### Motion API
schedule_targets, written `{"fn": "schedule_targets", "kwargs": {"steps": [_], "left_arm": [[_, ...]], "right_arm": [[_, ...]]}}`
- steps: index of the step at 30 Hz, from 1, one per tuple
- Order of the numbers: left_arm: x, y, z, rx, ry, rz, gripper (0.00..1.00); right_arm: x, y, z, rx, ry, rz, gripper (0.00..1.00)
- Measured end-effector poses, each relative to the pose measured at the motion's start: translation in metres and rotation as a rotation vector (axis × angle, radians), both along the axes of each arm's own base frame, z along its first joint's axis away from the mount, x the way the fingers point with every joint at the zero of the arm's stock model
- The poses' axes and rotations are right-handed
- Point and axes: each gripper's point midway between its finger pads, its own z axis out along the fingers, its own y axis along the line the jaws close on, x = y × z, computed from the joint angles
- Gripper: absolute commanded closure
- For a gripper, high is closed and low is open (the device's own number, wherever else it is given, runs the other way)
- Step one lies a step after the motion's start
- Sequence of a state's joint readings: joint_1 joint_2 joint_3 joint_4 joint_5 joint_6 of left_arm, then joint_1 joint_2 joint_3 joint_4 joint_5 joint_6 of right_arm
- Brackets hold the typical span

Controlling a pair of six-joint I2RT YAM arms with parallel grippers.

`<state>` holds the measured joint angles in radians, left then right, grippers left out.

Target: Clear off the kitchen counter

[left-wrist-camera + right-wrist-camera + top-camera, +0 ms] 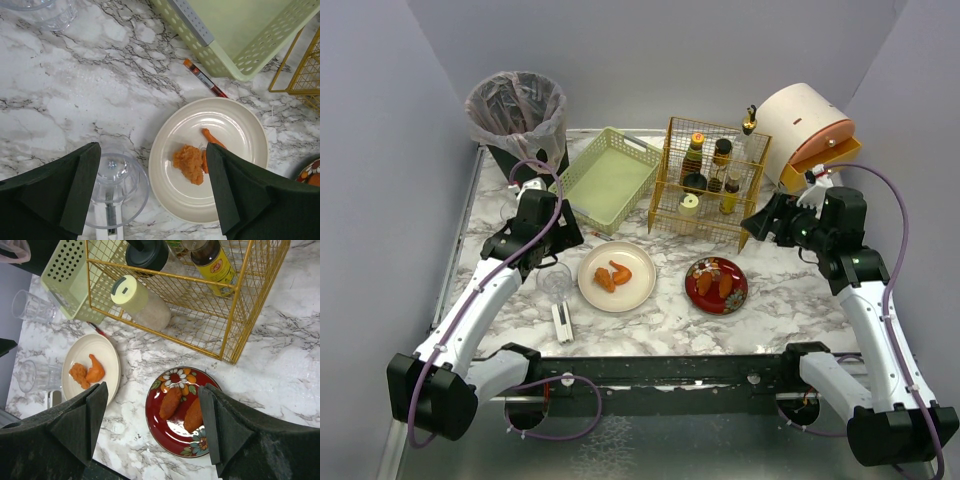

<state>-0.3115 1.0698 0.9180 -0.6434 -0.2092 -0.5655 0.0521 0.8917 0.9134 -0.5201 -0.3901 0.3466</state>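
Observation:
The kitchen counter [790, 300] is white marble with grey veins. On it lie a cream plate [617, 276] with orange fried pieces [189, 162], a red floral plate [717, 285] with two fried pieces [172, 402], a clear glass [555, 280] and a small white tool [562, 322]. My left gripper [558, 245] is open and empty above the counter. In the left wrist view it [151, 160] spans the glass [112, 187] and the cream plate [225, 125]. My right gripper [760, 222] is open and empty. In the right wrist view it [152, 395] hangs above the red plate [165, 432].
A pale green tray [608, 180] stands at the back, with a gold wire rack [710, 180] of bottles to its right. A lined bin [517, 115] is at the back left, a round cream box [805, 130] at the back right. A red pen [205, 79] lies by the tray. A second glass [30, 307] stands further left.

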Motion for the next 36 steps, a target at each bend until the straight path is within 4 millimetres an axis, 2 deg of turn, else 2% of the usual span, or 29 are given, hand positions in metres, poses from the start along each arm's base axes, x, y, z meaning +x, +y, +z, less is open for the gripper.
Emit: {"fn": "schedule_targets", "kwargs": {"steps": [11,17,21,25,29,31,36], "left_arm": [[-0.003,-0.012,-0.007,-0.034,0.038,-0.057,0.12],[-0.008,-0.026,-0.010,-0.055,0.058,-0.128,0.12],[-0.010,-0.043,-0.019,-0.046,0.085,-0.183,0.14],[-0.006,-0.047,-0.031,-0.012,0.112,-0.215,0.17],[-0.001,-0.042,-0.049,0.049,0.159,-0.217,0.17],[0.002,-0.042,-0.052,0.064,0.161,-0.226,0.18],[0.015,-0.046,-0.048,0.074,0.135,-0.247,0.22]], "right_arm": [[-0.001,0.000,-0.004,-0.006,0.007,0.004,0.21],[-0.004,0.000,-0.015,-0.006,0.031,0.005,0.21],[-0.006,0.004,-0.015,0.008,0.035,0.030,0.24],[-0.013,0.015,-0.020,0.068,0.057,0.070,0.28],[-0.036,0.027,-0.045,0.151,0.125,0.073,0.28],[-0.049,0.037,-0.052,0.175,0.151,0.092,0.28],[-0.068,0.070,-0.052,0.194,0.173,0.163,0.29]]}}
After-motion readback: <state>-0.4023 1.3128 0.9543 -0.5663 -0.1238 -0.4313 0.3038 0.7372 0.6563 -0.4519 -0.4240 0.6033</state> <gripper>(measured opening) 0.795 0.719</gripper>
